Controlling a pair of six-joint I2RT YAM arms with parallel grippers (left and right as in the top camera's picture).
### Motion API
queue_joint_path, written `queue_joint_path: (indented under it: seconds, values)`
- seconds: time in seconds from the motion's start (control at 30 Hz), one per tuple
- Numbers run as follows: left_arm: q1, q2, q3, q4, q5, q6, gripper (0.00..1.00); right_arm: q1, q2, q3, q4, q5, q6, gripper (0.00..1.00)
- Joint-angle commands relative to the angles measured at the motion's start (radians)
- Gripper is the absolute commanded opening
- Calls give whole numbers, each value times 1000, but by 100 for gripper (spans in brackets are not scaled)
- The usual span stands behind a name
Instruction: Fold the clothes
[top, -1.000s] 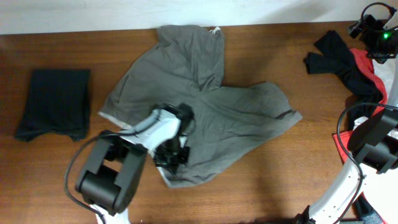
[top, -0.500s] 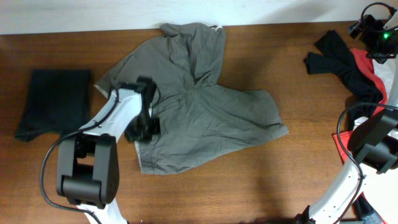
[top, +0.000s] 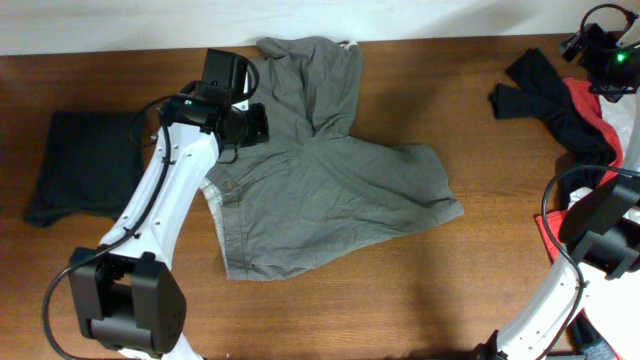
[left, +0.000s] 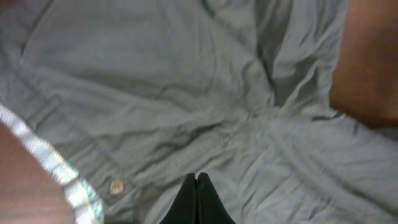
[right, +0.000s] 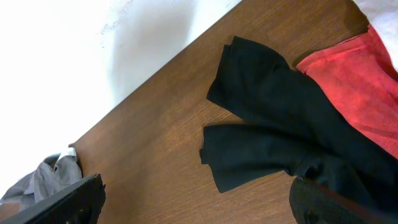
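Left tool (left: 198, 178) hovered over trousers (top: 320, 190) near waistband button (left: 115, 185), pinched shut, empty; probably lining up a fold. Right tool (right: 196, 196) gaped open beside black garment (right: 273, 143).

Trousers (top: 320, 190) lie centred on the table (top: 480, 280), a folded garment (top: 88, 165) left, heaped clothes (top: 560, 100) right.

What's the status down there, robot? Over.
Left gripper shut, empty, above grey trousers. Right gripper open over black garment. Trousers spread out, unfolded. Nothing on top of them.
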Motion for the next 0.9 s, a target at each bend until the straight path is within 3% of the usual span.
queue_joint_path:
  seconds: [0.0, 0.23, 0.4, 0.43, 0.57, 0.63, 0.87]
  values:
    - [1, 45, 0, 32, 14, -10, 1, 5, -9, 11, 0, -13, -2, 99]
    - [1, 179, 0, 108, 29, -10, 1, 8, -8, 10, -92, -151, -56, 100]
    - [1, 263, 0, 139, 55, -10, 0, 106, -8, 10, -93, -280, -254, 68]
    - [1, 271, 0, 148, 55, -10, 0, 140, -7, 9, -96, -270, -293, 58]
    - [0, 288, 0, 172, 55, -10, 0, 307, 3, 9, -71, -51, -348, 16]
    - [1, 288, 0, 172, 55, -10, 0, 396, 13, 9, -35, 72, -360, 4]
    - [-4, 290, 0, 164, 55, -10, 1, 629, 81, 9, 141, 311, -401, 4]
